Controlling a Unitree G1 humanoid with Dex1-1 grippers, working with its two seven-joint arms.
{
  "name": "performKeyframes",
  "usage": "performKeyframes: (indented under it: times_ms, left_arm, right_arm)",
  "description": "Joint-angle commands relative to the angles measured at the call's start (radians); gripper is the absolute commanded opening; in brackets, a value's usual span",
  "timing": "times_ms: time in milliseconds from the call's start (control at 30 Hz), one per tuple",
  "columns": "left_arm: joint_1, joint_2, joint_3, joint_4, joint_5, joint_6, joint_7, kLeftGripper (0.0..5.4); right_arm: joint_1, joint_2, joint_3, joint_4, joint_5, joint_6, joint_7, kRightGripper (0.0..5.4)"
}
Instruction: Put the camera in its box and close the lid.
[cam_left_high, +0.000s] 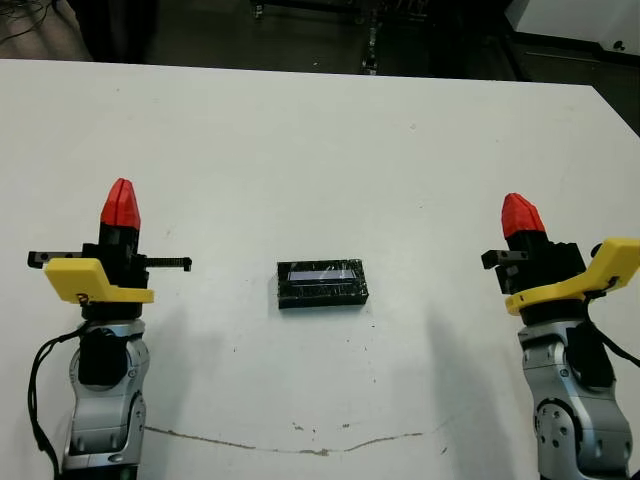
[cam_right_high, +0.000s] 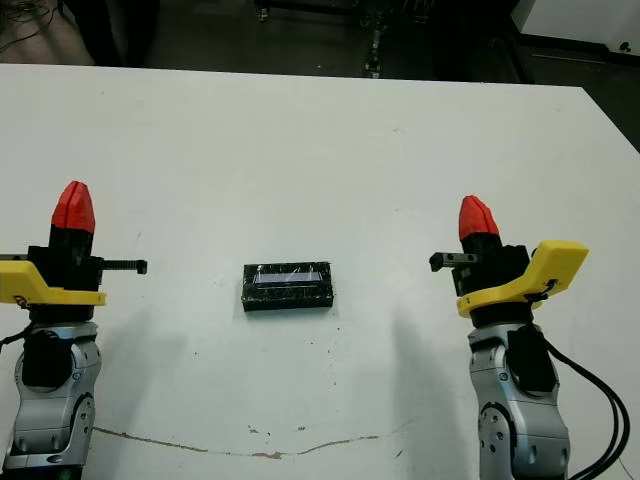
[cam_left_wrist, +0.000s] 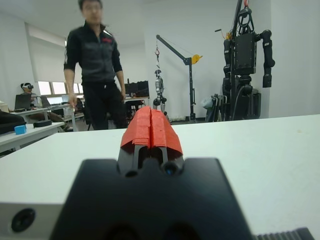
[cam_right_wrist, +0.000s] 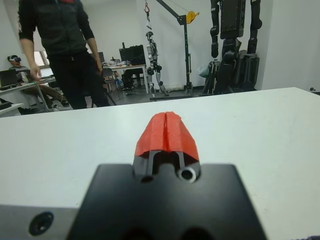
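Nearest the head camera, two silver forearms at the bench's near edge, one each side, each topped by a yellow bracket and a black body. Left pincer (cam_left_high: 120, 204) clenched, red tips pressed together into one wedge, nothing between them; same seen along its own fingers (cam_left_wrist: 151, 131) in the left wrist view. Right pincer (cam_left_high: 521, 216) likewise clenched and empty, red tips meeting along a thin seam in the right wrist view (cam_right_wrist: 167, 132). Both raised over bare bench (cam_left_high: 320, 140), well apart from one another and from the task's things. Between the two, roughly midway and a little forward, one box (cam_left_high: 323, 284), glossy black with a pale reflective streak along its top, lying flat and square to the bench edge. Camera itself hidden; cannot tell from these views whether it lies inside. No brand, label or legible writing on box, brackets or pincers. A thin brownish crack or smear (cam_left_high: 300, 445) running across the bench surface near its front edge. Beyond the far edge, in the wrist views, one standing person in dark clothes (cam_left_wrist: 95, 65), one seated person further back (cam_left_wrist: 22, 95), one dark humanoid robot hung on a stand (cam_left_wrist: 247, 55) and one hoist crane with a yellow hook block (cam_left_wrist: 187, 65).
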Motion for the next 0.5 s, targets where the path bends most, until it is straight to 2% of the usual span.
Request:
performKeyframes:
  times_ms: [33,500]
  left_arm:
    - [0.001,0.005,-0.006,-0.013,0.007,0.024,0.001,0.01]
    - [0.004,0.002,-0.011,-0.011,0.018,0.020,0.009,0.01]
  right_arm:
    - [0.000,-0.002,-0.002,0.005,-0.007,-0.001,-0.009,0.00]
    - [-0.002,-0.011,-0.006,0.010,-0.002,-0.004,0.005,0.00]
